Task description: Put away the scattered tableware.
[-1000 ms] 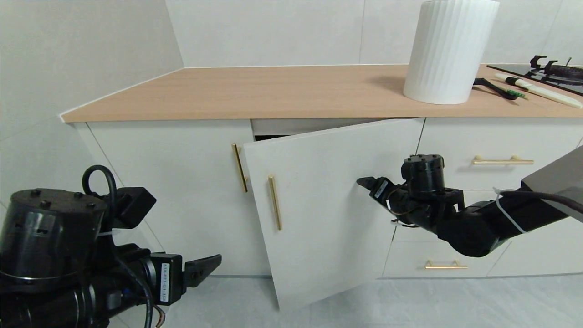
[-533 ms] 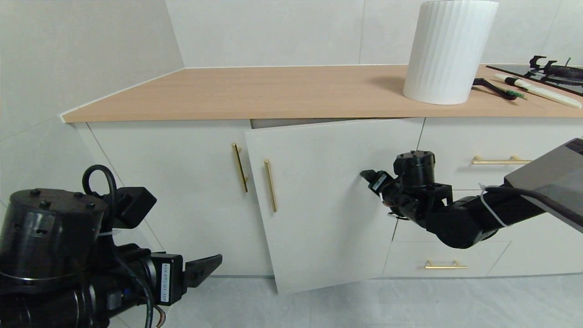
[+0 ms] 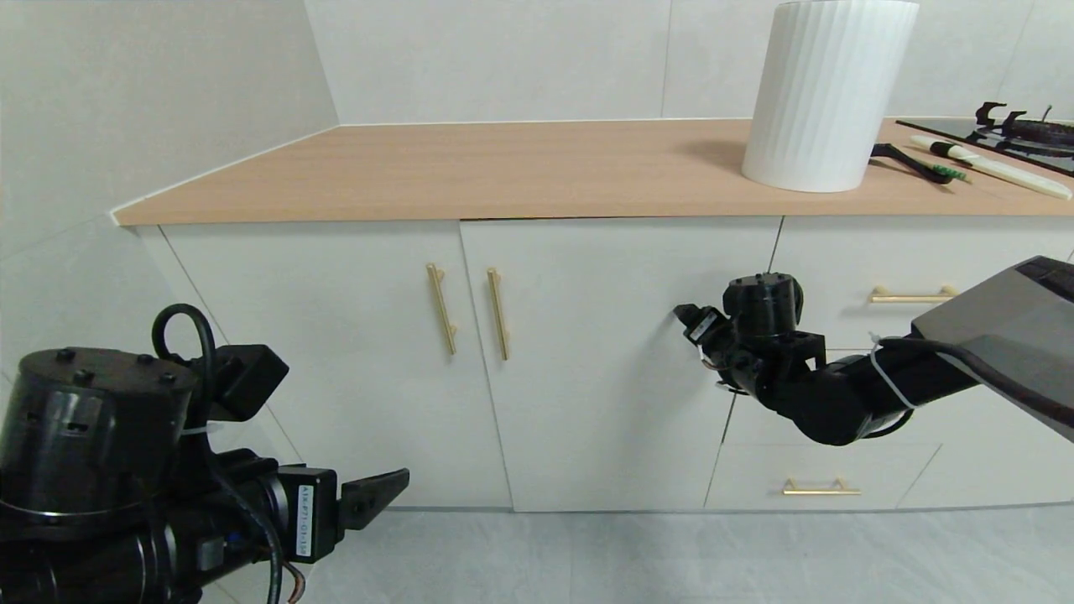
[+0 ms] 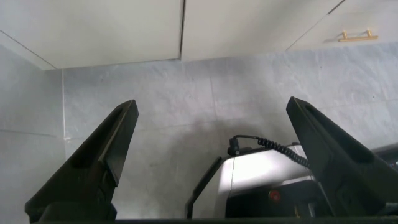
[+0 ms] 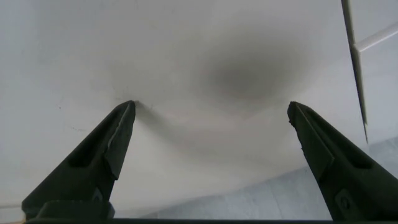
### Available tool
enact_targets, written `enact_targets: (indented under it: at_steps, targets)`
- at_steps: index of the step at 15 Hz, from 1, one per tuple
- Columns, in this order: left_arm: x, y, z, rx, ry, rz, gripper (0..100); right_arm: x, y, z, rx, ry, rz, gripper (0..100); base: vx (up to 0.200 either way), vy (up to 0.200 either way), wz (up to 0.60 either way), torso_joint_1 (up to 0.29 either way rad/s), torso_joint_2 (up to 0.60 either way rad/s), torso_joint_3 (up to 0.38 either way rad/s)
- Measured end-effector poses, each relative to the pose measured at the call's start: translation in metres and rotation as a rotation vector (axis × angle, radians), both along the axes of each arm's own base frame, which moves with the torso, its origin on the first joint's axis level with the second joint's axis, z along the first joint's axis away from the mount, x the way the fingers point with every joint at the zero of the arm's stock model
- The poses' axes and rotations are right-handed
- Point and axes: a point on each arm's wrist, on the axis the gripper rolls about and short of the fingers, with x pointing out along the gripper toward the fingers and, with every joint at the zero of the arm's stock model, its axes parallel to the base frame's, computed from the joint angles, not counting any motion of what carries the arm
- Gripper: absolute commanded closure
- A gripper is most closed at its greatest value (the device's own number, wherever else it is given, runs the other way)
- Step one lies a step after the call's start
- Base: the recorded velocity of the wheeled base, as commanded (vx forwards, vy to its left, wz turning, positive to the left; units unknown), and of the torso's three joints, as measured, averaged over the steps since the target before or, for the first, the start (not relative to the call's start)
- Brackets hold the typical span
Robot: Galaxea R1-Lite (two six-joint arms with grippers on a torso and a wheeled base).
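Wooden countertop [image 3: 503, 168] spans the upper frame. I see the tableware at its far right end: a black-handled utensil [image 3: 910, 162] and a cream one [image 3: 998, 168] beside the white ribbed container [image 3: 826, 92], well above my right gripper [image 3: 690, 319]. That gripper sits centre-right, fingers spread wide and holding nothing, a tip against the closed cabinet door [image 3: 604, 361]. My left gripper [image 4: 211, 115], lower left, is spread and empty.

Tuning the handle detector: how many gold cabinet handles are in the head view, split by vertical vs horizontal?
Vertical: 2 (left door handle, right door handle)
Horizontal: 2 (upper drawer handle, lower drawer handle)
Total: 4
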Motion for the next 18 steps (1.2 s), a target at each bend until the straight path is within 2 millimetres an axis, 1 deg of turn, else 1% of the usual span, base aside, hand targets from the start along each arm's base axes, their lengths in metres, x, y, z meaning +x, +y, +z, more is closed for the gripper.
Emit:
enact_targets:
  at_steps: [8, 11, 13, 16, 18]
  targets:
    - [0.000, 0.000, 0.000, 0.001, 0.001, 0.000, 0, 0.006, -0.007, 0.001, -0.006, -0.001, -0.034, 0, 0.000, 0.000, 0.00, 0.000, 0.00, 0.000]
    - [0.001, 0.000, 0.000, 0.001, 0.001, 0.001, 0, 0.000, -0.010, 0.001, -0.003, 0.008, -0.017, 0, 0.000, 0.000, 0.00, 0.000, 0.00, 0.000]
    - [0.001, 0.000, 0.000, 0.001, -0.003, 0.009, 0, -0.014, -0.011, 0.008, 0.007, 0.019, 0.044, 0, 0.000, 0.000, 0.00, 0.000, 0.00, 0.000]
    - [0.005, 0.010, 0.007, -0.020, -0.063, 0.080, 0, -0.051, -0.024, 0.040, -0.036, -0.023, 0.124, 0, 0.000, 0.000, 0.00, 0.000, 0.00, 0.000]
    - [0.001, 0.019, 0.011, -0.027, -0.106, 0.142, 0, -0.084, -0.039, 0.064, -0.121, -0.072, 0.161, 0, 0.000, 0.000, 0.00, 0.000, 0.00, 0.000]
